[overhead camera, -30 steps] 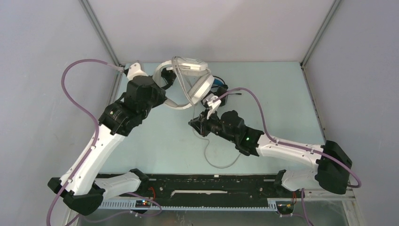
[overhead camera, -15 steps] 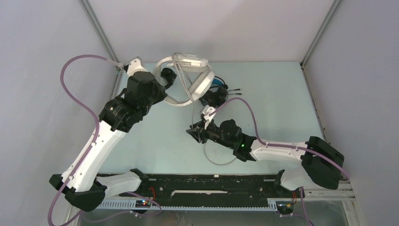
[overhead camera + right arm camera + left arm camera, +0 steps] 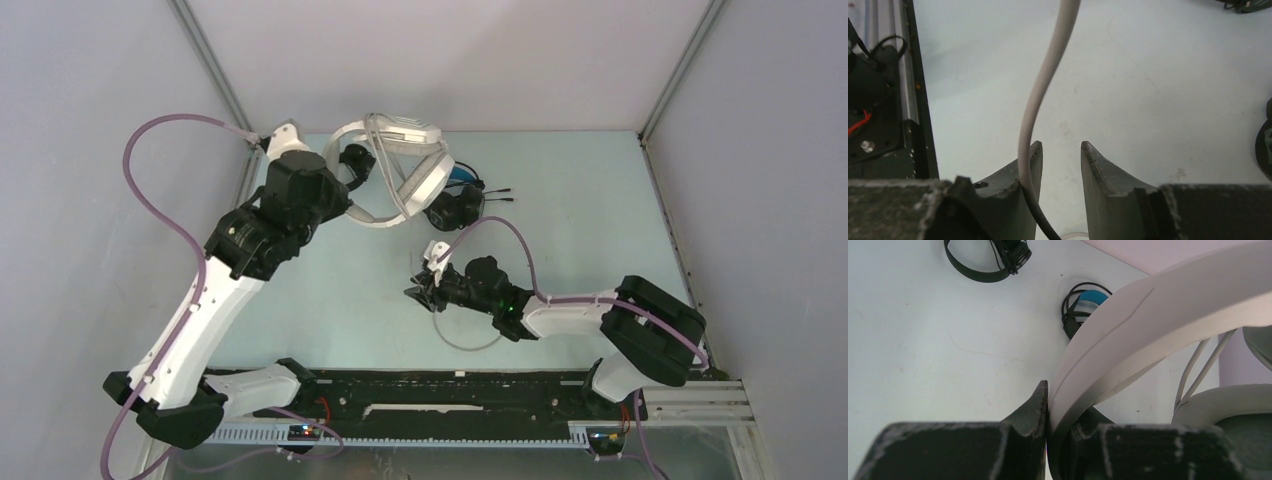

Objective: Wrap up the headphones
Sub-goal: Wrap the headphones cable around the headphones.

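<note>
Right gripper (image 3: 1060, 146) has moved lower and its jaws have gone from nearly closed to partly parted. The white cable (image 3: 1032, 100) now only lies along the inner face of one finger and is not pinched. Reads as a release or a regrip, so nothing is pulling the wrap tight right now. Slack still loops on the table (image 3: 600, 220) just beside that gripper.

Left gripper (image 3: 1050, 410) hasn't changed. It stays clamped on the headband of the white headphones (image 3: 405, 135), held up over the far-left part of the table.

Behind them, the black pair with blue headband (image 3: 458, 195) and the all-black pair (image 3: 355, 160) sit on the table, each apparently bundled already. The white set looks like the last one, with its wrap unfinished.
</note>
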Robot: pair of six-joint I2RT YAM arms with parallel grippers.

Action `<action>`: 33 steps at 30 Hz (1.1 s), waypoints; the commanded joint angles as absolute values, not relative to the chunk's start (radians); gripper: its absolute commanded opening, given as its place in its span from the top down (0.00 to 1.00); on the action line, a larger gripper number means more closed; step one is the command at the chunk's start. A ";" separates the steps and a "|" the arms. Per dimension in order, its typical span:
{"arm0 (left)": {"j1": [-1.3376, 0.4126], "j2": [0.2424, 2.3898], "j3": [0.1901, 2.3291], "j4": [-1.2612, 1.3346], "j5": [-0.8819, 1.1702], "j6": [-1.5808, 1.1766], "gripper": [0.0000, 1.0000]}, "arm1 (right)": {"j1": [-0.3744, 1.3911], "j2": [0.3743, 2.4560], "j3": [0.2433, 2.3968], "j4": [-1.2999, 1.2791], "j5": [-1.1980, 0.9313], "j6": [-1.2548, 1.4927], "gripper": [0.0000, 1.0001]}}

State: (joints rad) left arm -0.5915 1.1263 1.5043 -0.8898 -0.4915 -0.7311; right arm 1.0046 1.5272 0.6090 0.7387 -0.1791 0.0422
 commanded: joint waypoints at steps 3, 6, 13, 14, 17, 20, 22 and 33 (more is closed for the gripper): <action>-0.582 1.105 1.619 -0.813 -0.489 -0.759 1.00 | 0.969 1.589 0.604 0.809 -0.307 -0.051 0.67; -0.571 1.101 1.628 -0.815 -0.470 -0.759 1.00 | 0.963 1.613 0.604 0.807 -0.322 -0.039 0.75; -0.537 1.092 1.649 -0.810 -0.418 -0.770 1.00 | 0.963 1.664 0.585 0.855 -0.313 -0.005 0.98; -0.532 1.090 1.648 -0.804 -0.403 -0.775 1.00 | 0.962 1.669 0.585 0.856 -0.314 0.012 1.00; -0.519 1.080 1.650 -0.801 -0.377 -0.782 1.00 | 0.961 1.684 0.582 0.848 -0.310 0.028 1.00; -0.504 1.074 1.654 -0.814 -0.379 -0.778 1.00 | 0.952 1.686 0.570 0.860 -0.307 0.041 1.00; -0.486 1.067 1.651 -0.814 -0.370 -0.779 1.00 | 0.947 1.681 0.565 0.862 -0.311 0.048 1.00; -0.453 1.059 1.651 -0.816 -0.391 -0.723 1.00 | 0.943 1.633 0.561 0.821 -0.317 0.060 0.94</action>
State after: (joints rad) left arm -0.4644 1.0981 1.5684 -0.9367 -0.3882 -0.7208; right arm 0.9466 1.6680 0.5701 0.8268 -0.3115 0.0544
